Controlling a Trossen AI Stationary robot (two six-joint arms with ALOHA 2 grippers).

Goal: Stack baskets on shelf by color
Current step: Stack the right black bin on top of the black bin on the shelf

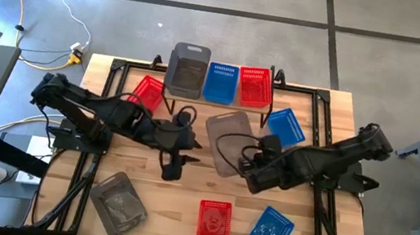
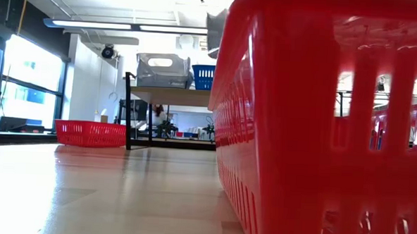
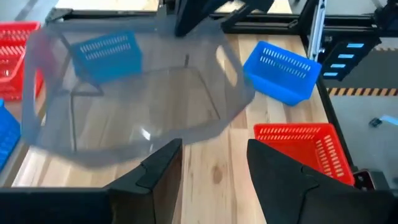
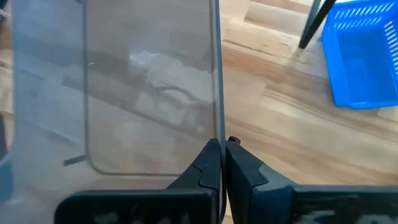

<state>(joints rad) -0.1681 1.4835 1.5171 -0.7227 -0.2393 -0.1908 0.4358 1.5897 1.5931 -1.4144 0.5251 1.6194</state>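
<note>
Three baskets already sit on the shelf as the right tool, clamped on a grey basket's rim mid-counter, presumably readies it for the grey stack, while the left tool waits alongside, fingers apart.

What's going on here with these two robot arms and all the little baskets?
The robot is sorting baskets by color onto a low shelf. A grey, a blue and a red basket already sit on it. The right tool is pinched shut on the rim of another grey basket at mid-table. The left tool waits open nearby, holding nothing. Five more baskets lie scattered on the table.
</note>
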